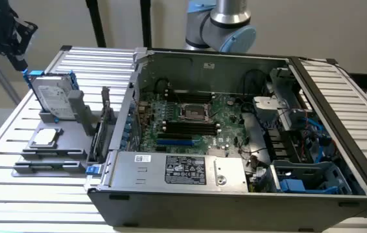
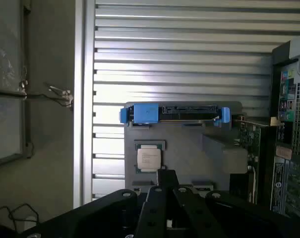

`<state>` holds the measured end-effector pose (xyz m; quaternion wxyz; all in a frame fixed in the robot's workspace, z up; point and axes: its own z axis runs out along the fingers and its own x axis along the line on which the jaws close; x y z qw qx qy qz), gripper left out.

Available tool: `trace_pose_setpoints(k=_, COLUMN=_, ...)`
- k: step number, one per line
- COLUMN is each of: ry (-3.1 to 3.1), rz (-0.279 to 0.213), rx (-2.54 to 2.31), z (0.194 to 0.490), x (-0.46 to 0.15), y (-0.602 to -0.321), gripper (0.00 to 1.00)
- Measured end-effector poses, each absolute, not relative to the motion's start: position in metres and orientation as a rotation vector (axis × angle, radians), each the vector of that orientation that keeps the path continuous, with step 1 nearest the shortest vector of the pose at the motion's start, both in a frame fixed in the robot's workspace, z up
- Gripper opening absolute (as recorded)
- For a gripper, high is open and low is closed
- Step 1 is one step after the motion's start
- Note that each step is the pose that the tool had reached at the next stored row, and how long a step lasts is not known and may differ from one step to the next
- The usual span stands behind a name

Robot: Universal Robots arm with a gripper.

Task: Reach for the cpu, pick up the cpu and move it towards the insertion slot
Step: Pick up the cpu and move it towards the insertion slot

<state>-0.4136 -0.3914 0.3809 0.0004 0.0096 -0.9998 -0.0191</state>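
Ribbed metal table (image 1: 41, 204) carries an open grey computer case (image 1: 235, 206). The small silver, tan-rimmed cpu (image 1: 46, 137) lies on a grey holder (image 1: 70, 145) near the table's edge at the exterior view's left, well apart from the silver-framed insertion slot (image 1: 194, 112).

Wrist view: the black gripper (image 2: 165, 182) is closed, empty and apart from the cpu. Nothing is picked up yet.

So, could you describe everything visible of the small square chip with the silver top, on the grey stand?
The small flat square chip with a silver metal top and tan rim lies face up in a seat of the grey plastic stand, next to the upright silver hard drive with blue brackets. Only the stand touches it. It is outside the open computer case.
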Motion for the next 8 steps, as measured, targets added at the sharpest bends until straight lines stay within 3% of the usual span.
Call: trace_pose_setpoints(k=8, ry=-3.14, rz=-0.06, rx=0.03, z=0.3809, x=-0.4137, y=-0.3914, gripper=0.11)
